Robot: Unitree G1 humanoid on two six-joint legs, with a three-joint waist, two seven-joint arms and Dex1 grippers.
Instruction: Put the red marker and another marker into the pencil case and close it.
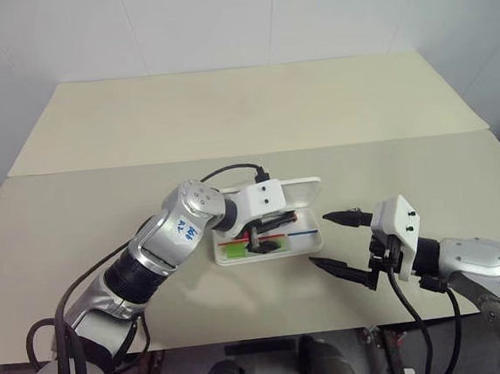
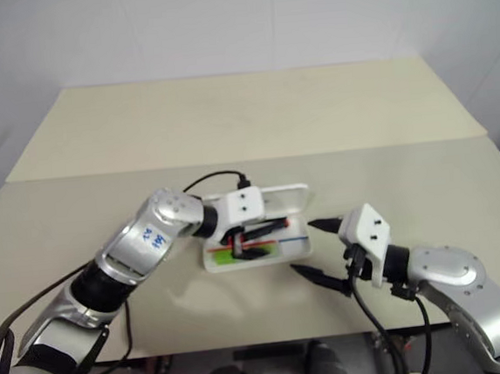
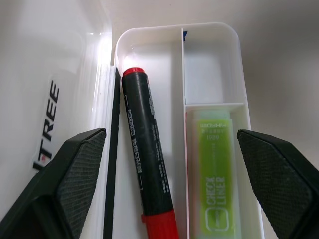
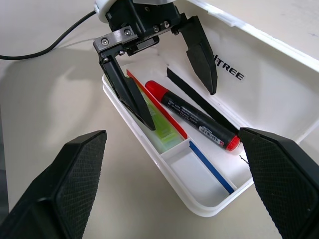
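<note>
The white pencil case lies open mid-table with its lid folded back on the far side. Inside lies the red marker, a black barrel with red ends, in the long compartment by the hinge. The lime-green highlighter rests in the neighbouring compartment behind a divider. My left gripper hovers open just over the case, pointing down into it, one finger on each side of the two pens, holding nothing. To the right of the case my right gripper stands open and empty, pointing at it.
A thin black strip lies between the marker and the hinge. The end compartment with a blue stripe is bare. A black cable loops from my left wrist. The pale table stretches far behind the case; its front edge is close.
</note>
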